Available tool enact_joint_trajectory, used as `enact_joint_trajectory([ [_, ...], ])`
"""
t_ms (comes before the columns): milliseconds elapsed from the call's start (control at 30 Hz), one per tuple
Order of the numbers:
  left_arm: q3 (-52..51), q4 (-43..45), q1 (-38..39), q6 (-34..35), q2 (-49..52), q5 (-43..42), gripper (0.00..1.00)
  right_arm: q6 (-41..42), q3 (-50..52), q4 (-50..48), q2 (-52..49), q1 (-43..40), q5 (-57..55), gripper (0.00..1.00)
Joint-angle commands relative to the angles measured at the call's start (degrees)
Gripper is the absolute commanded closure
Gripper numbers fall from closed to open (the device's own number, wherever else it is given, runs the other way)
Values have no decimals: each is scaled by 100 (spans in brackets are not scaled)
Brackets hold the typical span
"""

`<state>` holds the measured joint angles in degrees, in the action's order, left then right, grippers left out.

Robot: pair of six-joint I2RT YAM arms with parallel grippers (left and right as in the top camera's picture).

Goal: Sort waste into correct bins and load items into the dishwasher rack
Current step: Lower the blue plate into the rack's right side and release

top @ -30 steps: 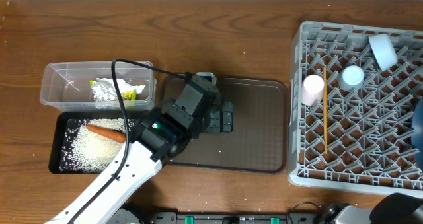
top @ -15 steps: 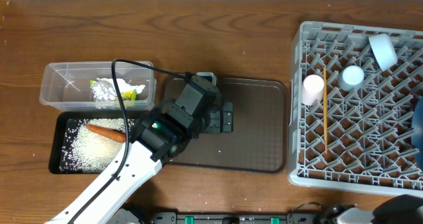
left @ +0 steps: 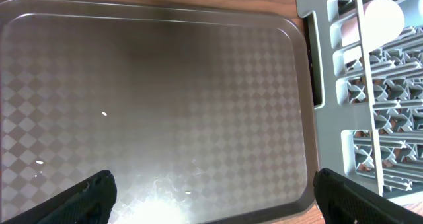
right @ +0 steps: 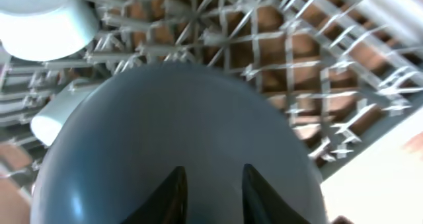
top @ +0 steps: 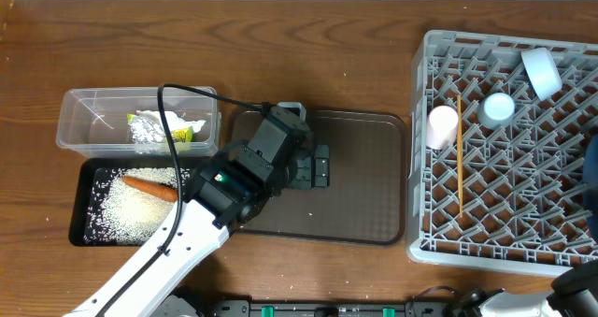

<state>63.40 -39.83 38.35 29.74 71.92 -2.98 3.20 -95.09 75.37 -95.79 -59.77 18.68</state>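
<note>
The grey dishwasher rack [top: 439,233] fills the right side. In it lie a white cup [top: 442,125], a light-blue cup [top: 498,108], a pale bowl [top: 541,71] and a chopstick [top: 459,158]. The blue plate [top: 591,172] shows at the rack's right edge and fills the right wrist view [right: 132,131]. My right gripper [right: 213,171] hovers close before the plate's face, its jaws narrow but apart, with nothing between them. My left gripper [top: 320,167] hangs wide open over the brown serving tray [left: 198,65]. The clear tub [top: 93,107] holds a wrapper [top: 161,130]. Rice [top: 126,209] and an orange piece [top: 149,187] lie in the black tray [top: 82,225].
A few rice grains [left: 104,113] dot the brown serving tray. The rack's corner [left: 330,52] and the white cup [left: 383,16] show at the right of the left wrist view. The bowl [right: 43,22] and the light-blue cup [right: 56,115] lie beyond the plate.
In the overhead view the right arm's dark body has slid toward the bottom right corner. The left arm and everything in the rack and bins have stayed put.
</note>
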Motion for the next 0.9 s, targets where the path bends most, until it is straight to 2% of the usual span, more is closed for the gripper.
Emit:
enact_joint_trajectory([
  [0, 15, -4, -13, -79, 42, 68, 2, -70, 238, 50, -55, -2, 437, 74],
  [267, 15, -4, -13, -79, 42, 66, 2, -142, 494, 212, -55, 459, 848, 74],
  [567, 15, -4, -13, -79, 42, 68, 2, -321, 461, 271, -46, 1027, 802, 68],
  [867, 15, -4, -13, -79, 42, 68, 2, -466, 400, 1003, 118, 1725, 975, 68],
])
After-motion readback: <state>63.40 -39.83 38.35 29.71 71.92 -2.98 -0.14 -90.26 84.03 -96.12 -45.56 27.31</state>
